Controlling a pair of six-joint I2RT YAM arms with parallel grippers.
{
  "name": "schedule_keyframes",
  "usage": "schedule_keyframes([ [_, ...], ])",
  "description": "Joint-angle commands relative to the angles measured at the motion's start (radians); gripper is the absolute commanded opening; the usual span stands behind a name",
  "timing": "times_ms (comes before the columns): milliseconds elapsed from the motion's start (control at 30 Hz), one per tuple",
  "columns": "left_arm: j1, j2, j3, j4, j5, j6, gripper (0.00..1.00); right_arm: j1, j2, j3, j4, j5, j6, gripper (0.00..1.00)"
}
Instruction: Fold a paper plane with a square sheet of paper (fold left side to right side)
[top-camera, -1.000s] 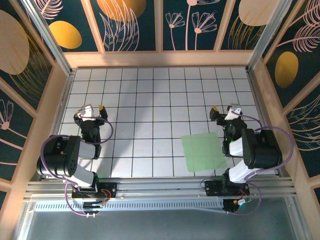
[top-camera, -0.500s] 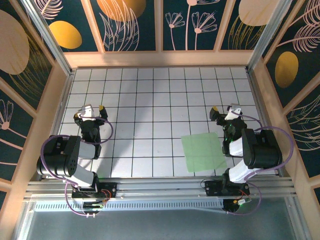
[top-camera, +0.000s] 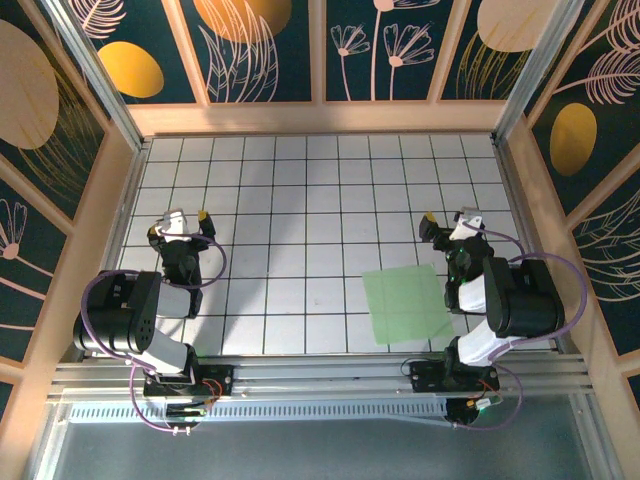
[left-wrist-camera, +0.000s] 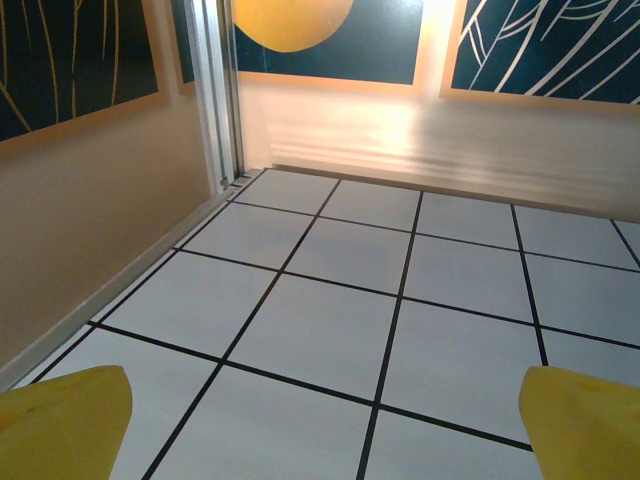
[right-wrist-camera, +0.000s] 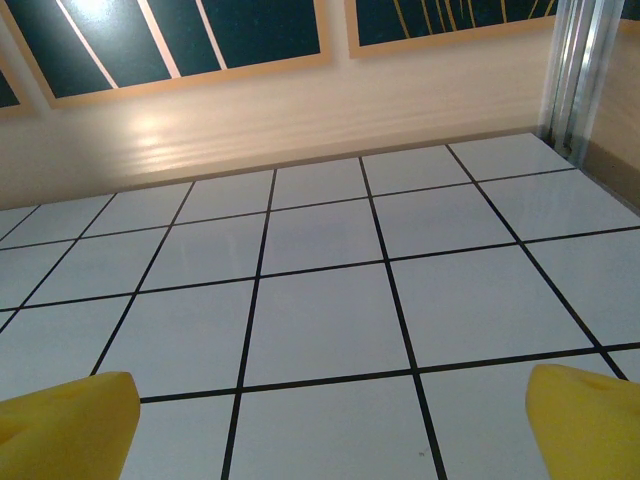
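We see the thin pale green square sheet of paper (top-camera: 403, 305) lying flat and unfolded on the white tiled surface (top-camera: 300, 180), in the near right part of it. Its edges sit slightly askew to the black grid lines. Its right edge runs just left of the right arm (top-camera: 515, 295) in the overhead view, and we can see that edge in full.

The right jaws stand wide apart, just beyond the far right corner of the sheet (towards the back wall) and not touching it. How high they hang over the surface we cannot tell. In the right wrist view the yellow fingertips (right-wrist-camera: 60, 430) sit at the two bottom corners of the picture, with bare white tiles between them stretching to the wooden wall (right-wrist-camera: 300, 110).

The left jaws are also wide apart, at the end of the left arm (top-camera: 130, 315) on the left side of the surface, well apart from the sheet. In the left wrist view their yellow fingertips (left-wrist-camera: 60, 420) frame white tiles near the left wall.
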Motion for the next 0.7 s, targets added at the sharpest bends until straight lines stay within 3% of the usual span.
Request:
schedule_keyframes([
  [0,0.006,-0.006,0.007,0.006,0.010,-0.018,0.99,0.000,0.000,0.009,0.012,-0.003,0.006,0.99],
  [133,0.006,-0.014,0.010,0.003,0.015,-0.013,0.99,-0.001,-0.034,0.018,-0.025,0.008,0.011,0.99],
  [333,0.005,-0.173,0.185,-0.412,0.066,0.008,0.99,-0.002,-0.238,0.091,-0.308,0.022,0.021,0.99],
  [500,0.005,-0.325,0.301,-0.675,0.126,-0.130,0.99,0.000,-0.416,0.241,-0.698,-0.023,0.086,0.99],
  [667,0.006,-0.388,0.438,-1.008,0.314,-0.303,0.99,-0.001,-0.479,0.433,-1.138,-0.106,0.189,0.99],
])
